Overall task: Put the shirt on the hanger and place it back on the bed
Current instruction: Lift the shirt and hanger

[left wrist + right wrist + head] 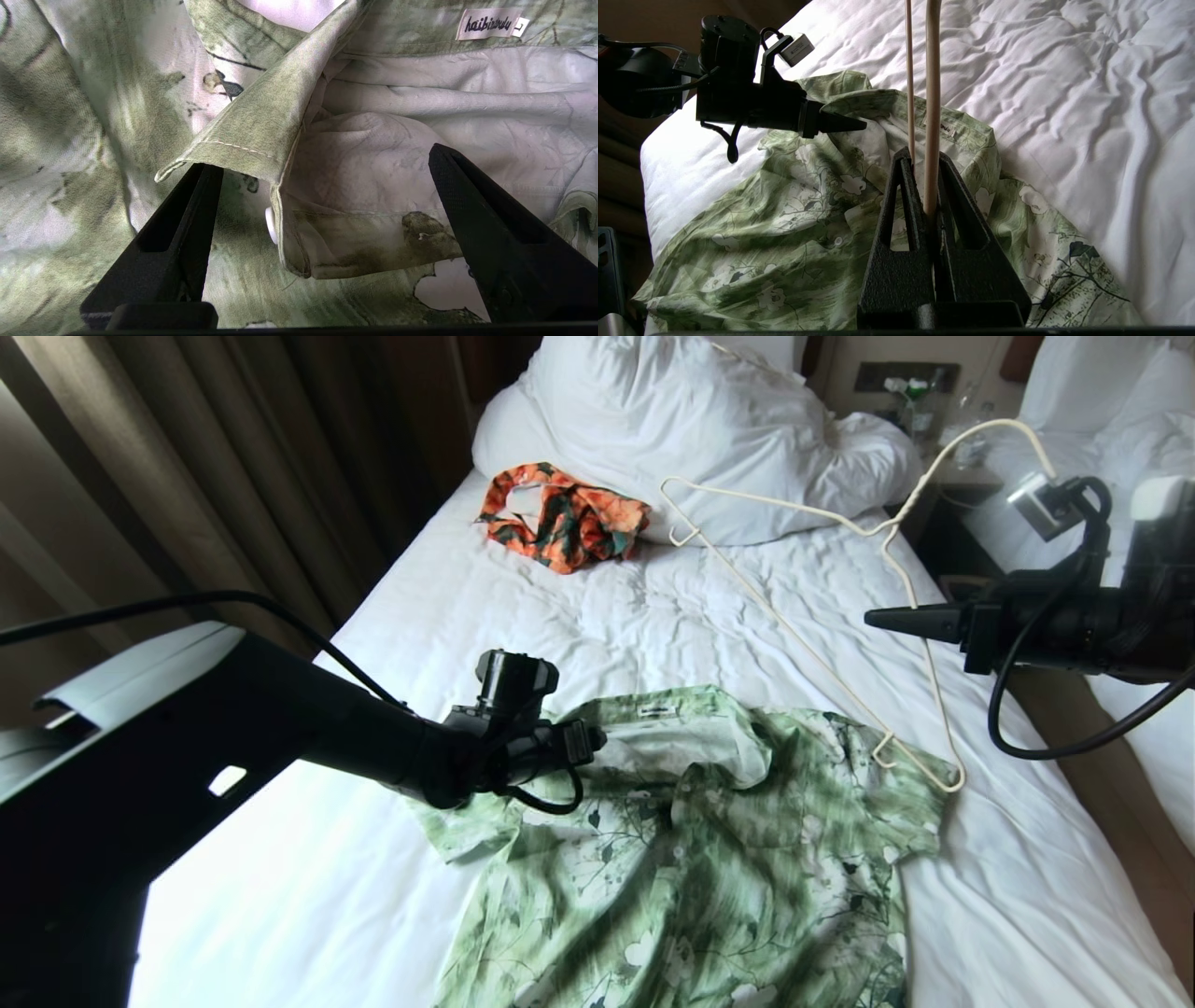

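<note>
Nearest me I see the shirt (691,859) lying on the bed (560,607), my left gripper (322,168) spread wide over its collar (261,126) — at two o'clock my right gripper (924,163) pinches the hanger (822,644).

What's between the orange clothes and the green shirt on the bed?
Only bare, wrinkled white sheet of the bed lies between the orange garment and the shirt; the head view shows it.

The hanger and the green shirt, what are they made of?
The hanger looks like thin wire with a smooth cream coating: slim, bent into shape, slightly glossy. The shirt looks like light woven cloth, matte, with stitched edges and soft wrinkles; cotton or a blend, I cannot tell which.
</note>
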Tool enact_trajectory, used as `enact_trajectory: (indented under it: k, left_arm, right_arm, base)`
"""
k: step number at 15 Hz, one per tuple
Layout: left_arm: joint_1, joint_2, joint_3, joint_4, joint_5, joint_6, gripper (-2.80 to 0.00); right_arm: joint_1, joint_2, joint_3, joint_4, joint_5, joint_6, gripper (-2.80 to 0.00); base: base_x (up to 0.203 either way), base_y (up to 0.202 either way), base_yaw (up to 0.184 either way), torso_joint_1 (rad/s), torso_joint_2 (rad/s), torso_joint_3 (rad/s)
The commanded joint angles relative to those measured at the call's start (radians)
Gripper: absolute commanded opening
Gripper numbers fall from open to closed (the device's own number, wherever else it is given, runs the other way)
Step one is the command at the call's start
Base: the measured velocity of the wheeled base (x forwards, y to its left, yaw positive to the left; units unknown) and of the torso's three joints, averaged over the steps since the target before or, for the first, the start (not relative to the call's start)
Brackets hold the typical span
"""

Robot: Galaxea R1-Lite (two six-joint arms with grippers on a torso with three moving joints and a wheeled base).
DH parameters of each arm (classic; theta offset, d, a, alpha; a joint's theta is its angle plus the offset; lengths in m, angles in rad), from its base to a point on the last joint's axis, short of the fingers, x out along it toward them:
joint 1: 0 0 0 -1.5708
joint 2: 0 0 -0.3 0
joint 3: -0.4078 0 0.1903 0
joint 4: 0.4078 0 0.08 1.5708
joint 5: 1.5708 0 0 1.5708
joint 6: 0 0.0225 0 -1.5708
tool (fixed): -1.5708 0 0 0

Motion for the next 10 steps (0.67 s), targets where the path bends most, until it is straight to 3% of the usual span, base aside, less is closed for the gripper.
enact_trajectory:
  k: [1, 2, 8, 10]
  left_arm:
    - [0.006, 0.015, -0.012, -0.001, 0.001, -0.003, -0.13]
    - [0.008, 0.014, -0.012, -0.002, 0.001, -0.003, -2.80]
    - [0.009, 0.019, -0.047, 0.004, 0.001, -0.003, -2.80]
    - [0.004, 0.009, -0.065, 0.057, 0.004, -0.004, -2.80]
  right_arm:
    - [0.012, 0.028, -0.005, -0.004, 0.005, -0.001, -2.80]
    - [0.019, 0.035, -0.011, -0.004, 0.004, -0.001, -2.80]
    - [0.040, 0.050, -0.012, -0.004, 0.005, -0.002, -2.80]
    - [0.053, 0.052, -0.013, -0.004, 0.003, -0.001, -2.80]
  base:
    - [0.000, 0.000, 0.000, 0.000, 0.00, 0.000]
    - [0.000, 0.000, 0.000, 0.000, 0.00, 0.000]
    - [0.000, 0.000, 0.000, 0.000, 0.00, 0.000]
    - [0.000, 0.000, 0.000, 0.000, 0.00, 0.000]
